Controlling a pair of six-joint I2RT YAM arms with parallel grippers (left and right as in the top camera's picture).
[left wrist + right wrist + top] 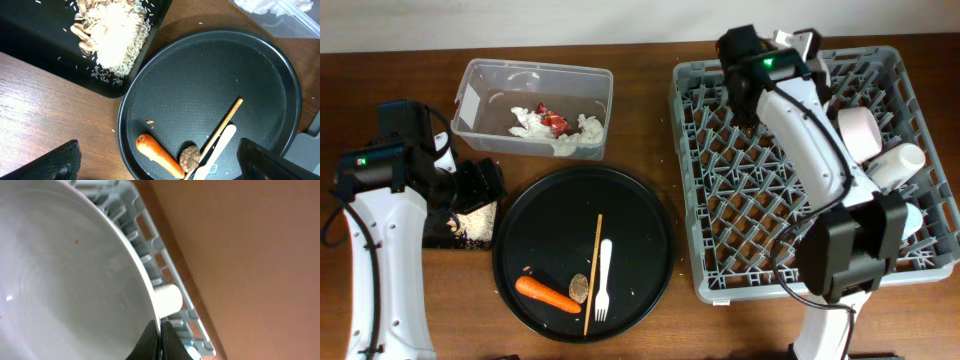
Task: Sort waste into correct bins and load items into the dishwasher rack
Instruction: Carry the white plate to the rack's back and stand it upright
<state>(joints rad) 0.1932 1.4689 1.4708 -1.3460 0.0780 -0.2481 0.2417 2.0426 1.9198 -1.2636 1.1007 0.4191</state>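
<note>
Right wrist: plate (65,280) rim pinched by right gripper (159,332).

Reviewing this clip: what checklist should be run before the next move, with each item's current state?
1. Right gripper pinching the rim of the white plate: ok.
2. Plate seated between the pegs of the dishwasher rack: cannot tell, the view is too close.
3. Left gripper open and empty: ok.
4. Carrot and brown lump sorted into a bin: not ok, both lie on the round black tray.
5. Fork loaded into the rack: not ok, it lies on that tray.
</note>
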